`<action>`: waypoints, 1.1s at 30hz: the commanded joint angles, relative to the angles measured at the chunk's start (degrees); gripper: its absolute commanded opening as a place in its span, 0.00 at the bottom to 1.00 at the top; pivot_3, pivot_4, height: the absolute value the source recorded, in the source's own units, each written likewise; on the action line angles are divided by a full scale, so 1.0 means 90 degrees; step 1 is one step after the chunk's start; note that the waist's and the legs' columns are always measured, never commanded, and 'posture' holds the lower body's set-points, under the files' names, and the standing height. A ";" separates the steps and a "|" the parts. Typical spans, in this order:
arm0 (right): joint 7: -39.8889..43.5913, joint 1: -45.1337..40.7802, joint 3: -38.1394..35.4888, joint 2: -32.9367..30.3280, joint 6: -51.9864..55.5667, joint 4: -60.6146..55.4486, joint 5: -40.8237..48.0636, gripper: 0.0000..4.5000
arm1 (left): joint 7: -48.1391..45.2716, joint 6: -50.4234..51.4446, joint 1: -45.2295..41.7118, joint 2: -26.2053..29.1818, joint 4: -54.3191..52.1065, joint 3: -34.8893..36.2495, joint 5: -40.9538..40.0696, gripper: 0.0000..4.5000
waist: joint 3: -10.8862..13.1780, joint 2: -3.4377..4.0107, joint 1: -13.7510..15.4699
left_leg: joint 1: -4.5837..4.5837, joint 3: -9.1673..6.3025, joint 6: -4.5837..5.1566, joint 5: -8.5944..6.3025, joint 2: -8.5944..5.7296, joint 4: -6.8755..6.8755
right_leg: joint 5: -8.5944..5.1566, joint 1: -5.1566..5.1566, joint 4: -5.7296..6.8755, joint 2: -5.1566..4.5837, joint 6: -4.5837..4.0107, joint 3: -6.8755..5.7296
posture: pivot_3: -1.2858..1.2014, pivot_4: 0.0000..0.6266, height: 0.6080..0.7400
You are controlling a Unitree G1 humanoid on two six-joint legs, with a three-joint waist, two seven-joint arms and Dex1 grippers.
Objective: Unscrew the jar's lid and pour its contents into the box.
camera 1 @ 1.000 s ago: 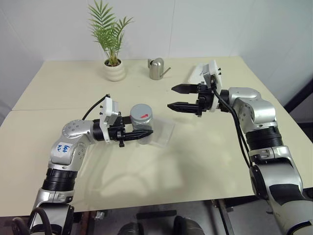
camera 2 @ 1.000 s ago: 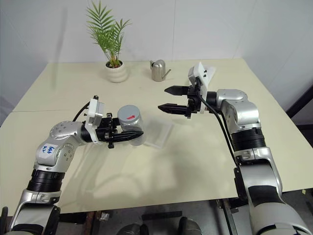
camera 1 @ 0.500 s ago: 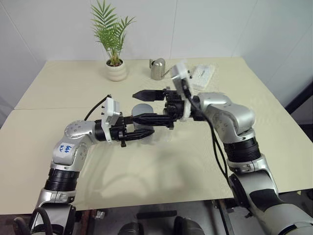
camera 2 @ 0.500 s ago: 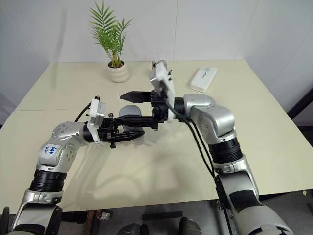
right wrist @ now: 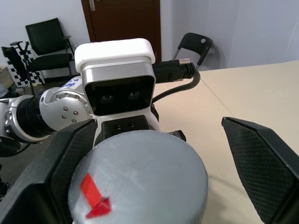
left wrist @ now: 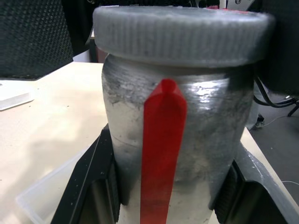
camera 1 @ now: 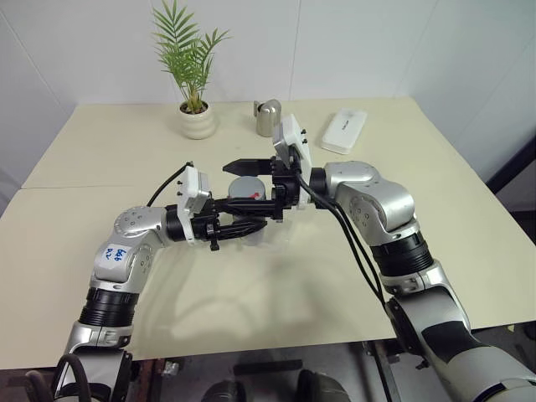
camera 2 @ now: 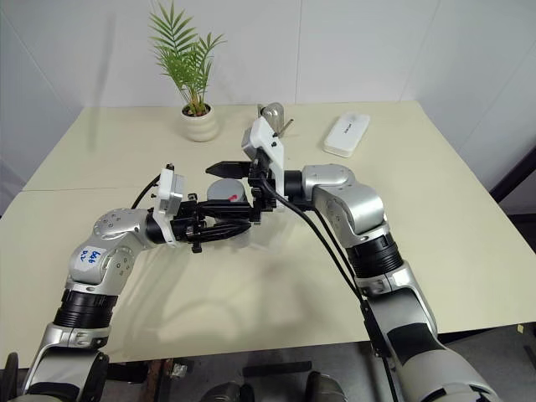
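Observation:
The jar (left wrist: 173,140), silvery with a red stripe down its side, stands upright in my left gripper (camera 1: 249,226), which is shut on its body well above the table. Its grey ribbed lid (right wrist: 140,177) sits on top and carries a red mark. My right gripper (camera 1: 234,186) reaches in level from the right and is open, with one finger (right wrist: 261,158) on each side of the lid and apart from it. The clear box (left wrist: 37,200) lies on the table below and to the right of the jar. The contents are hidden inside the jar.
At the back of the beige table (camera 1: 100,159) stand a potted plant (camera 1: 194,117) and a metal watering can (camera 1: 267,117). A white oblong case (camera 1: 343,131) lies at the back right. The table's front edge runs close below both arms.
My right gripper has swung left from the open table and now straddles the lid, still open. The left gripper and the jar have kept still.

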 commanded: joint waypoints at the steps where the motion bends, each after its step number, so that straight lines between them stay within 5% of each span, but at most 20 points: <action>1: 0.0077 -0.0142 -0.0532 -0.0357 -0.0237 0.0113 0.0023 1.00 | -0.0106 -0.0045 -0.0039 0.0040 -0.0216 0.0039 -0.0075 0.44 | 0.0000 0.0000 0.0006 | 0.0000 0.0000 0.0001 0.0000 0.0000 0.0000 | 0.0000 0.0000 0.0000 0.0000 0.0000 0.0000 | 0.52 0.24 1.00; 15: 0.0373 0.0425 -0.1155 -0.1466 -0.0224 0.0369 0.0119 1.00 | -0.0050 -0.0016 0.0104 0.0190 -0.0344 0.0166 -0.0054 0.44 | 0.0000 0.0000 -0.0016 | 0.0000 0.0008 0.0004 -0.0006 0.0001 0.0000 | 0.0000 0.0001 -0.0006 -0.0001 0.0000 0.0000 | 0.52 0.24 1.00; 33: -0.0435 0.0105 -0.0318 -0.0179 0.0747 -0.1302 0.0505 1.00 | -0.0104 -0.0017 -0.0023 0.0161 -0.0217 0.0010 0.0035 0.44 | 0.0001 0.0001 0.0009 | 0.0002 0.0012 0.0002 -0.0011 0.0008 0.0006 | 0.0000 -0.0002 -0.0001 0.0002 0.0000 0.0005 | 0.52 0.24 1.00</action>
